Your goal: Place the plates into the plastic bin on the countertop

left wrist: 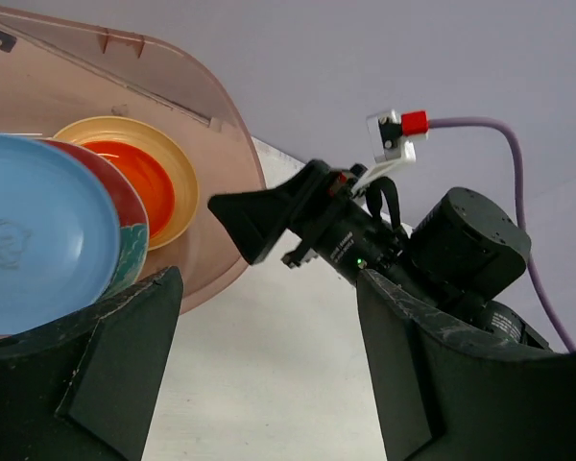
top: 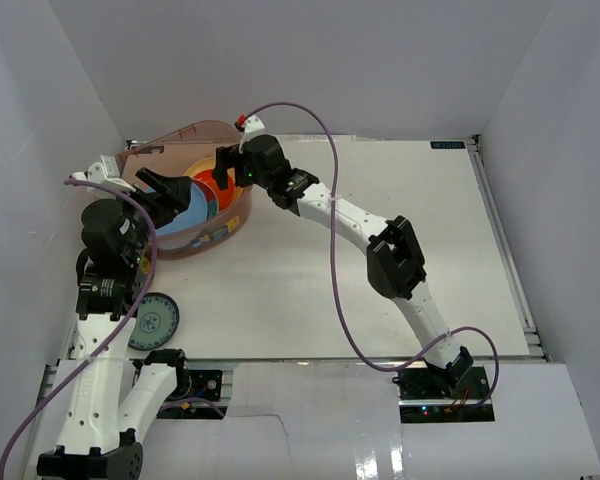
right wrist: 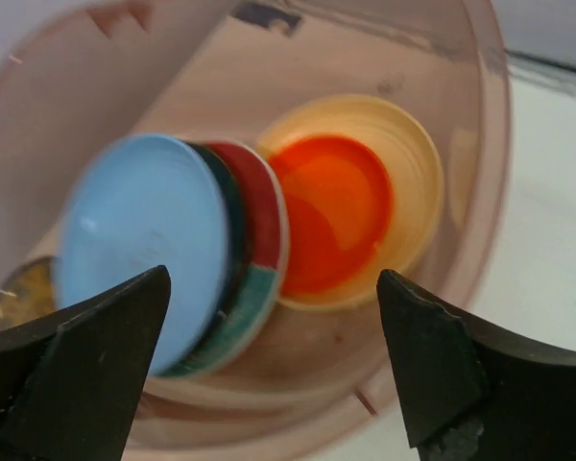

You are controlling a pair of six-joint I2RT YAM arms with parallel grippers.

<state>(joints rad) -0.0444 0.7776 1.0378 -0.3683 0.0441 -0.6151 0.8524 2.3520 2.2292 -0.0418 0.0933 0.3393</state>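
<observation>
The translucent pinkish-brown plastic bin (top: pixel 230 215) stands at the far left of the white countertop (top: pixel 380 250). Inside lie a blue plate (right wrist: pixel 139 240), a red-and-teal plate (right wrist: pixel 259 259) under it, and an orange-red plate (right wrist: pixel 331 211) resting in a tan-yellow plate (right wrist: pixel 413 173). A yellow patterned plate (right wrist: pixel 19 288) peeks out at the bin's edge. A grey patterned plate (top: pixel 152 320) lies on the countertop beside the left arm. My left gripper (top: pixel 165 195) is open and empty over the bin's near side. My right gripper (top: pixel 223 172) is open and empty just above the plates.
White walls enclose the countertop on three sides. Metal rails (top: pixel 505 240) run along its edges. The purple cable (top: pixel 330 230) loops over the right arm. In the left wrist view the right gripper (left wrist: pixel 259 226) hangs close beside the bin rim (left wrist: pixel 221 144).
</observation>
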